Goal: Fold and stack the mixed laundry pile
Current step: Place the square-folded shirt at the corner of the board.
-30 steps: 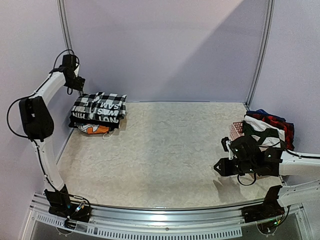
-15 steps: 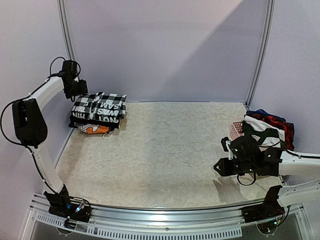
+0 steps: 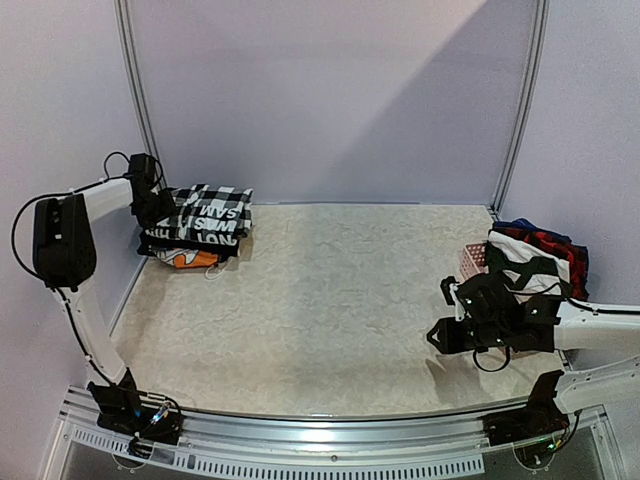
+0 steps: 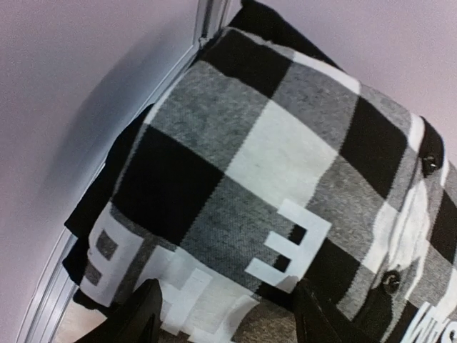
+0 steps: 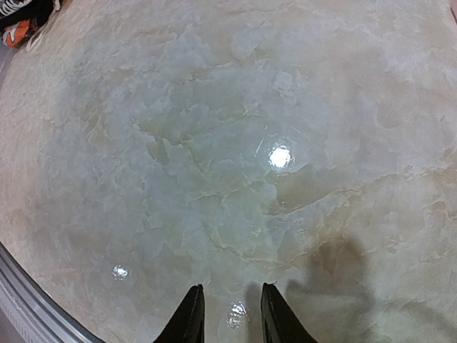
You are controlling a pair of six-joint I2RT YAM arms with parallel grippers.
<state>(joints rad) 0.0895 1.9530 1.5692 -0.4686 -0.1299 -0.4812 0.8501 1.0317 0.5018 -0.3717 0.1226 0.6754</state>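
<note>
Facing checked garment (image 4: 271, 143); left jaws part-open

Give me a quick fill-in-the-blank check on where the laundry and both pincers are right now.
1. The garment on top of the folded stack is black-and-white ____.
2. That stack sits at the table's far ____ corner, with the left pincer at its edge.
3. The right pincer hovers over bare table, holding ____.
4. The red plaid garment lies on the unfolded pile at the table's ____ edge.

Missing words: checked; left; nothing; right.
</note>
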